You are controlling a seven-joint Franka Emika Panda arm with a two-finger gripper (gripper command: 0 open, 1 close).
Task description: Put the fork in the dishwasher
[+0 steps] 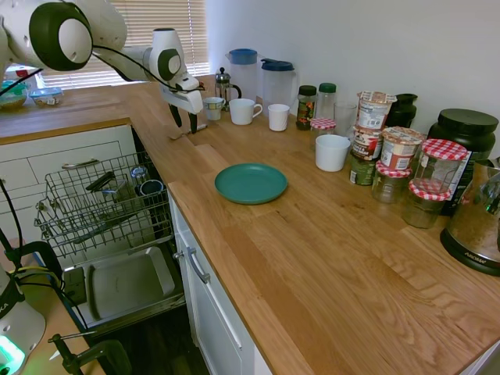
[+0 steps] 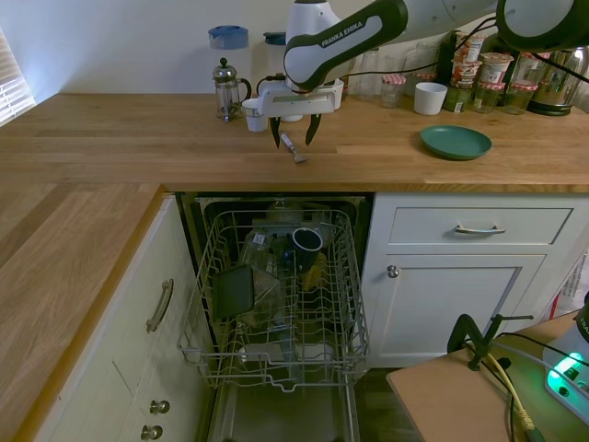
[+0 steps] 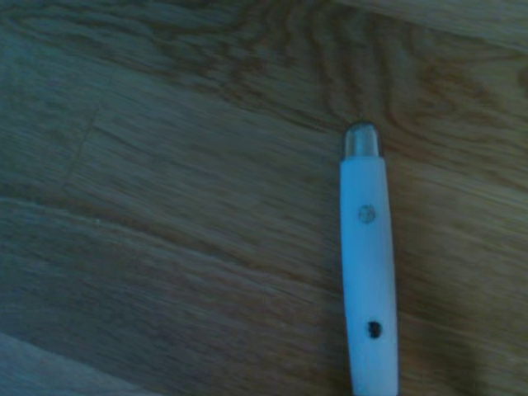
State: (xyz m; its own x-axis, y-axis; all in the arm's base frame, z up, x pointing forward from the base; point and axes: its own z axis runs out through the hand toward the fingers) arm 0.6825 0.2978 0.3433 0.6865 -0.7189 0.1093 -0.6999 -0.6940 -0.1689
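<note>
Hand pointing straight down, open, fingers astride the fork on the counter. Near the counter's front edge, above the dishwasher with rack pulled out.

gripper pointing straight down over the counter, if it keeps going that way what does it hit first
Most likely the fork, which lies on the wooden counter right between the open gripper fingers. The wrist view shows its white handle just below. Otherwise the counter itself; depth is hard to judge.

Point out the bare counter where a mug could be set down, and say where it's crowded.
Bare wood lies in front of the green plate, towards the counter's near edge, and on the counter stretch beside the French press. The back wall is crowded with jars, cups and jugs. The hand hovers open over the fork.
</note>
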